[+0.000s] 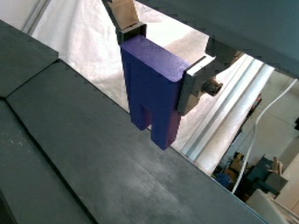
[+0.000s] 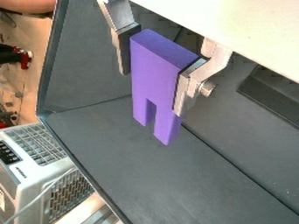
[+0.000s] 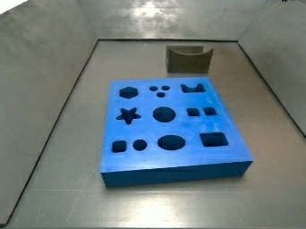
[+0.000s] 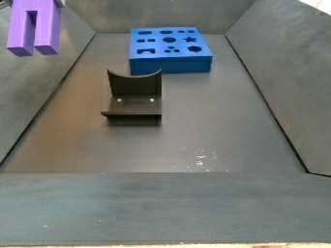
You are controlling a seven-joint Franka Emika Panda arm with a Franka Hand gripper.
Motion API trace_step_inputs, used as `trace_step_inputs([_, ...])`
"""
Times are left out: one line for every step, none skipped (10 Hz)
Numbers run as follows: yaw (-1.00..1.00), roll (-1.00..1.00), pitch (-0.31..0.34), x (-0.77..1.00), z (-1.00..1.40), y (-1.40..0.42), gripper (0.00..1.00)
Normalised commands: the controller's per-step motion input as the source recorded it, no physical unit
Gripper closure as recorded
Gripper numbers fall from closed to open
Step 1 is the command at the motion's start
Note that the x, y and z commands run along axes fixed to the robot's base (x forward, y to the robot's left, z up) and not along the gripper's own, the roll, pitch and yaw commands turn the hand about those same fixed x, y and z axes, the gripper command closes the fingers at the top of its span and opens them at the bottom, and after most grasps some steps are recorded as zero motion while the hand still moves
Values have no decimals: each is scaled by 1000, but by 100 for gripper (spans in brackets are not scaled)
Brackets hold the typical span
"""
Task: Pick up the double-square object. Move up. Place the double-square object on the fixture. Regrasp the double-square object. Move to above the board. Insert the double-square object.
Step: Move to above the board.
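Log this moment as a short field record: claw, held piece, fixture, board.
claw: shut on the double-square object, raised above the floor in both wrist views
double-square object: purple, held upright between the fingers, prongs pointing down; seen high at the frame edge in a side view
fixture: standing on the floor, nothing in it
board: blue, flat on the floor, visible cut-outs unfilled

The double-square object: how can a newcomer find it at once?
Start from the blue board on the dark floor, with the fixture nearby. The double-square object hangs high above them, clamped in the gripper. It is purple, with two prongs pointing down.
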Motion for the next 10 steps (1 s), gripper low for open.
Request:
trace_step_inputs([207, -9, 141, 276, 12, -26, 100])
trace_step_inputs([207, -9, 141, 276, 11, -26, 100])
trace_step_inputs([207, -9, 141, 276, 11, -26, 100])
trace_step_inputs([207, -9, 141, 276, 11, -26, 100])
trace_step_inputs([207, -8, 141, 276, 11, -26, 100])
trace_step_inputs([207, -8, 142, 275, 11, -26, 100])
trace_step_inputs([206, -8, 142, 275, 12, -26, 100])
trace_step_inputs([206, -8, 142, 275, 11, -26, 100])
trace_step_inputs([206, -8, 142, 275, 11, -26, 100])
trace_step_inputs([206, -8, 142, 275, 11, -26, 100])
